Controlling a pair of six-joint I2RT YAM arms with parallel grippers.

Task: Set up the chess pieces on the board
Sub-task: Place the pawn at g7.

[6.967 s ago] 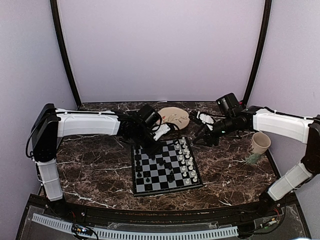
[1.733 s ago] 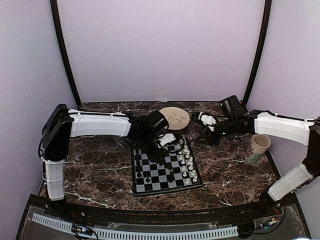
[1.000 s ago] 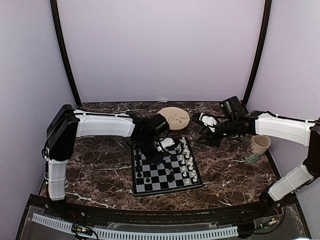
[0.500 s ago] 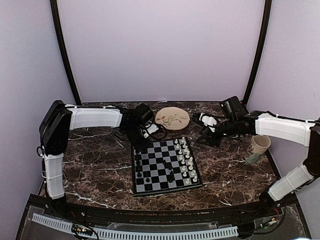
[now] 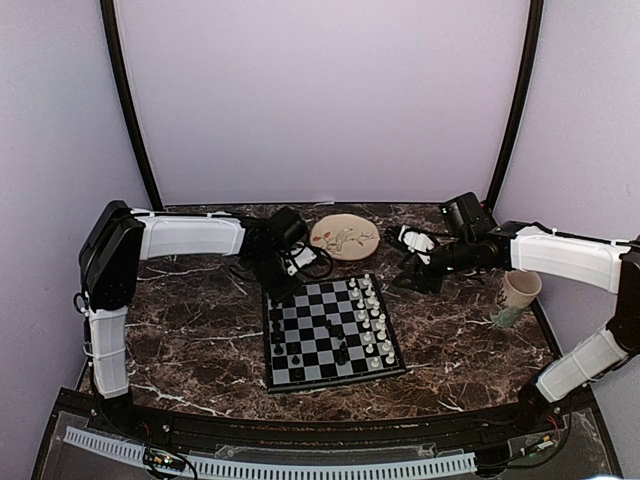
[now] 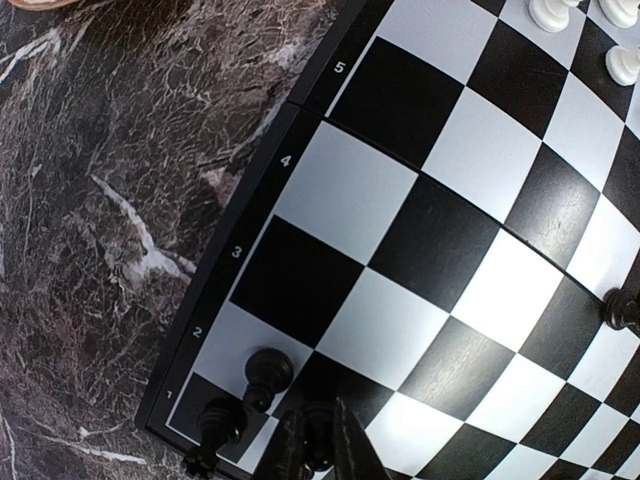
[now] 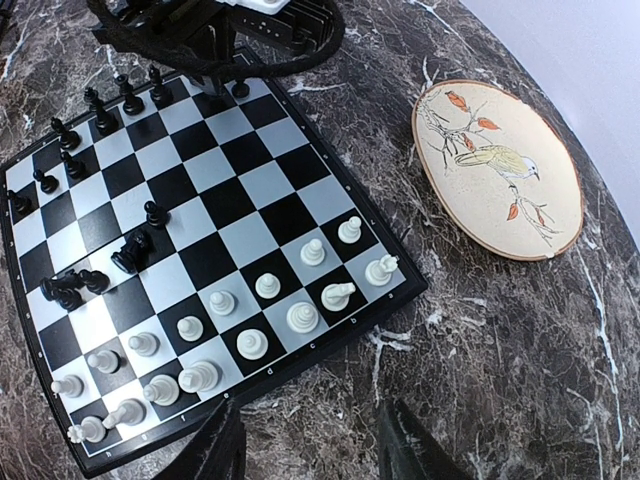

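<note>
My left pincer [image 6: 318, 464] is pinched narrow around a small black chess piece [image 6: 318, 438], low over the corner of the board [image 6: 340, 190]. Two more black pieces [image 6: 265, 372] stand just to the left of my fingers [image 6: 292, 452]. My right pincer [image 7: 315, 455] stands wide with nothing in it, over the marble table [image 7: 480, 330] just off the board's edge. The white pieces [image 7: 268, 286] stand in rows right ahead of it, and the bird plate [image 7: 500, 170] lies farther ahead to its right.
</note>
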